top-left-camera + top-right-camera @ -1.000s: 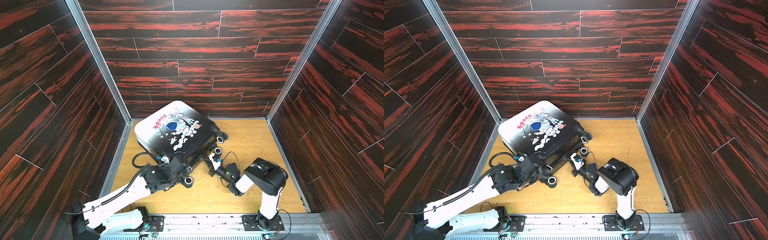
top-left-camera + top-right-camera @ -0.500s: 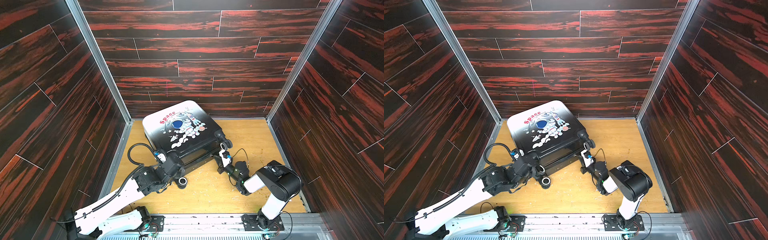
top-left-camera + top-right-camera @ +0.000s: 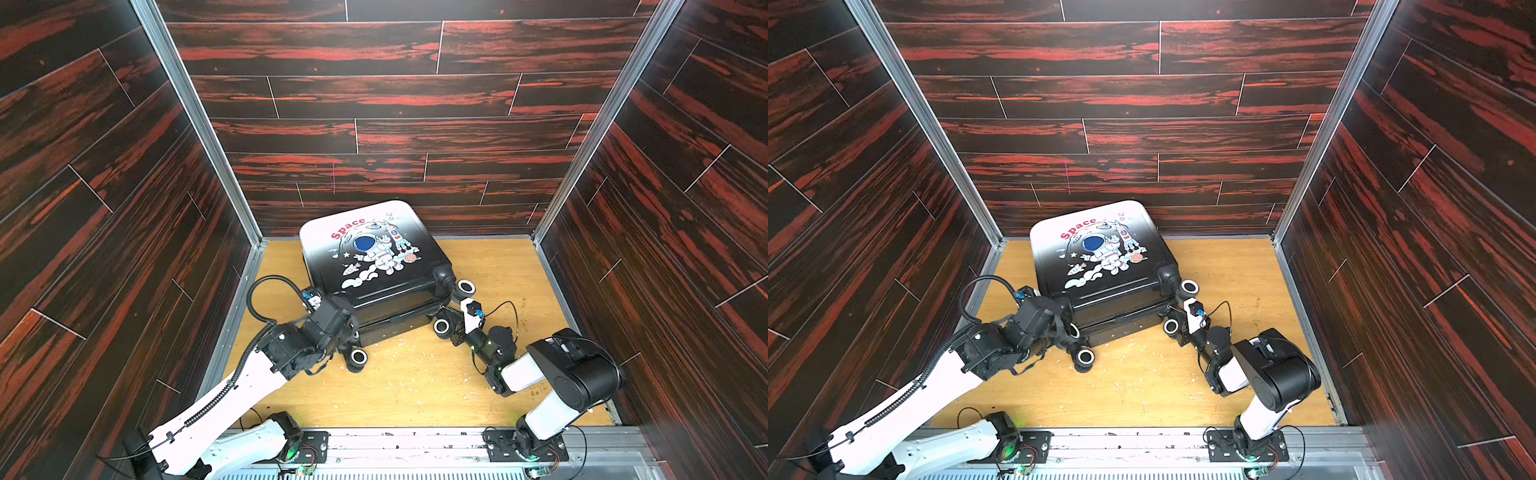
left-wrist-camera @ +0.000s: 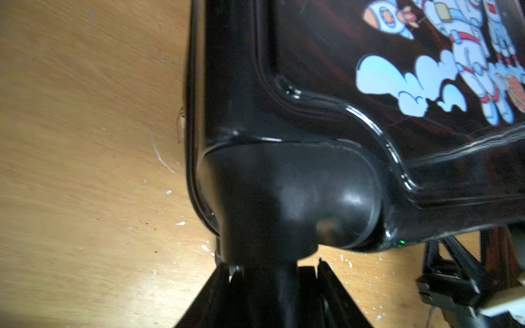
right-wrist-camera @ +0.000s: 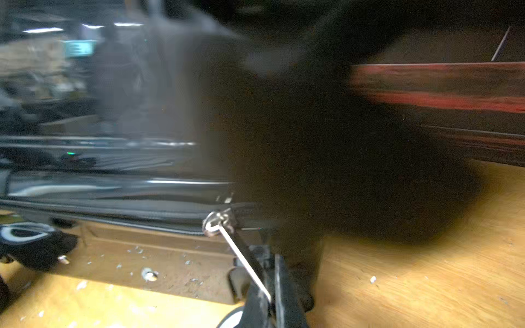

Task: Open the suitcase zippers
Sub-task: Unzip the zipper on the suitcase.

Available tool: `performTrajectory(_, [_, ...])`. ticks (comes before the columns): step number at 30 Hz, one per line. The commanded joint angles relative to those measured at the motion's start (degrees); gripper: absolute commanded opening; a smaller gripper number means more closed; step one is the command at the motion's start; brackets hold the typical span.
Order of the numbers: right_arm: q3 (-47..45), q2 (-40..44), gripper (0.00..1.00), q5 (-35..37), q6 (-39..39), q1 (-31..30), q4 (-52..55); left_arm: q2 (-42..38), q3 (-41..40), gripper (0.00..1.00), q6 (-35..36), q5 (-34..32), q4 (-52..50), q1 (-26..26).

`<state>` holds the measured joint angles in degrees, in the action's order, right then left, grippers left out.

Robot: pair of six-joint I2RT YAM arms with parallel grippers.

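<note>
Right wrist view gives the closest look at the zippers: a black track runs along the seam between the two shells of the suitcase. A silver slider sits on the track, and a thin silver zipper pull slants away from it. The right tool is closed, pinching the far end of that pull between its black jaws. A large out-of-focus dark mass fills the middle of this view and hides the track beyond the slider. Whether the teeth are parted I cannot tell.

In both top views the suitcase lies flat on the wooden counter, lid up. It sits near the back wall and left of the middle, with its wheel end toward the arms. The lid fades from white at the far end to glossy black and carries a cartoon astronaut and a red "Space". Three black spinner wheels with white rims show plainly; a fourth is all but hidden behind the left arm.

Left wrist view shows the left tool with its jaws standing either side of the stem under a rounded black wheel housing at a corner of the case. Only the ends of its fingers show at the picture's edge. I cannot tell whether they clamp the stem or merely straddle it.
</note>
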<state>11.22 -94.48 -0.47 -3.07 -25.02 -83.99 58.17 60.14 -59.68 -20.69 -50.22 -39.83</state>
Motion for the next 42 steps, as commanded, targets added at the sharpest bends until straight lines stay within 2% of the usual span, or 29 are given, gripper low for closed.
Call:
performTrajectory(1, [-0.32, 3.83, 0.0, 15.5, -3.73, 5.17, -9.27, -0.19, 0.95, 0.0, 3.88, -11.84, -11.89, 6.02])
performTrajectory(10, [-0.5, 4.21, 0.0, 15.86, -4.08, 7.89, -9.27, 1.94, -1.26, 0.0, 9.54, -14.89, -7.84, 10.08])
performTrajectory(13, [-0.5, 4.95, 0.0, 15.63, -4.93, 9.06, -9.27, 1.94, -1.31, 0.0, 11.48, -19.24, -6.76, 11.26])
performTrajectory(16, [-0.68, 5.61, 0.0, 15.0, -5.6, 9.67, -9.27, 2.06, -1.35, 0.0, 15.55, -20.78, -3.32, 12.7])
performTrajectory(19, [-1.17, 6.42, 0.0, 13.46, -7.36, 9.55, -9.32, 3.68, -0.16, 0.0, 19.76, -21.3, -0.69, 13.44])
performTrajectory(24, [-2.93, 8.03, 0.0, 11.75, -9.88, 8.02, -9.33, 8.42, 3.27, 0.0, 20.61, -23.65, 0.26, 16.84])
performTrajectory(28, [-3.34, 8.98, 0.0, 12.25, -7.23, 3.7, -6.67, 12.79, 6.95, 0.19, 21.39, -22.91, 2.04, 21.4])
performTrajectory(32, [-1.98, 8.93, 0.0, 14.41, -6.04, -2.74, -2.29, 15.36, 11.89, 0.56, 20.66, -21.55, 0.24, 22.53])
performTrajectory(35, [-1.52, 7.89, 0.0, 15.56, -6.15, -5.89, -1.93, 14.3, 16.92, 0.66, 20.31, -22.72, -3.39, 22.44])
performTrajectory(37, [-1.01, 6.95, 0.0, 15.93, -6.76, -7.7, -1.7, 12.54, 19.79, 0.9, 20.58, -21.75, -5.17, 22.11])
performTrajectory(38, [-0.8, 6.23, 0.0, 16.1, -7.14, -8.72, -2.13, 11.88, 21.49, 0.93, 20.41, -20.94, -6.29, 21.84])
performTrajectory(42, [0.41, 2.99, 0.0, 17.87, -7.32, -12.79, -4.34, 9.99, 24.67, 0.93, 18.62, -16.55, -8.48, 16.92])
